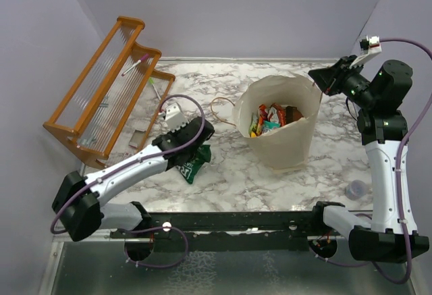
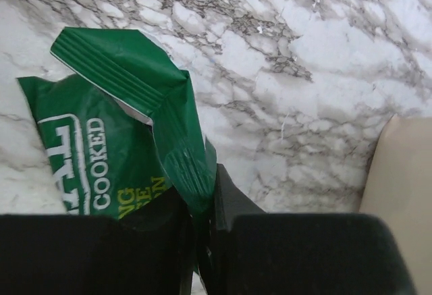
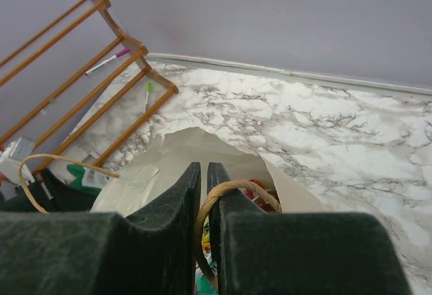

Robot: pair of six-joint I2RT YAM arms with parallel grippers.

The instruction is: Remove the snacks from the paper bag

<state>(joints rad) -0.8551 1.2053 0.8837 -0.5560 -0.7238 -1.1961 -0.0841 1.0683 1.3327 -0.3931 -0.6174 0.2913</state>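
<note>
Above the marble tabletop [image 1: 256, 173] is the green snack packet [image 2: 115, 106], pinched by the left pincer [image 2: 201, 194] and likely ready for release, while the right pincer [image 3: 204, 173] clamps the paper bag [image 1: 287, 146].

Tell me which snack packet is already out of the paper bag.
The green packet, above the marble in the left gripper; the other snacks sit inside the paper bag.

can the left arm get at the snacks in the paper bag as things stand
Probably not yet: the left pincer is shut on the green packet above the table. The paper bag stands open, the right pincer only at its rim, so after a release the way looks free.
</note>
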